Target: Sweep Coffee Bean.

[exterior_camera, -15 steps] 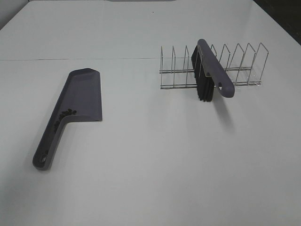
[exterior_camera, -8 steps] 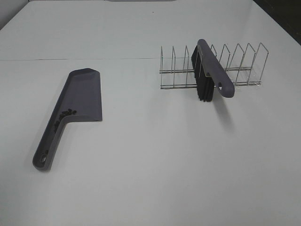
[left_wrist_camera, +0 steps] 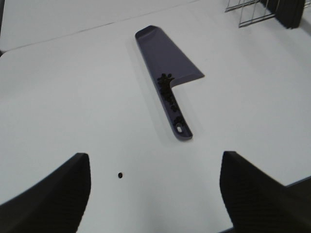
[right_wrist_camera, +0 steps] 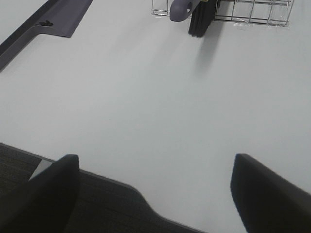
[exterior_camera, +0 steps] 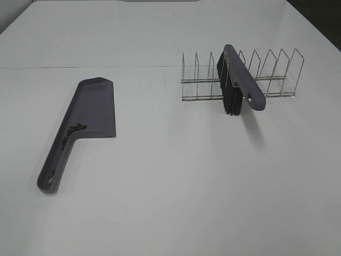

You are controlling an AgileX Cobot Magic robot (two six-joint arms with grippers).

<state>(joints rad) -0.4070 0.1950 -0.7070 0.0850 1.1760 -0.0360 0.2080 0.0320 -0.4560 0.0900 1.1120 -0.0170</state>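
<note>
A grey-purple dustpan (exterior_camera: pixel 95 106) lies flat on the white table at the left, handle toward the front. The coffee beans (exterior_camera: pixel 74 129) sit in a small dark cluster inside the pan where it meets the handle, with some trailing down the handle (left_wrist_camera: pixel 171 97). One single bean (left_wrist_camera: pixel 120 174) lies on the bare table in the left wrist view. A brush (exterior_camera: pixel 241 82) with black bristles rests in a wire rack (exterior_camera: pixel 277 74) at the right. My left gripper (left_wrist_camera: pixel 155 194) and right gripper (right_wrist_camera: pixel 155 194) are open and empty, well back from both. Neither shows in the high view.
The dustpan (right_wrist_camera: pixel 53 19) and the brush handle (right_wrist_camera: pixel 181 8) show at the far edge of the right wrist view. The table's front edge (right_wrist_camera: pixel 121 187) runs just under the right gripper, with dark floor beyond it.
</note>
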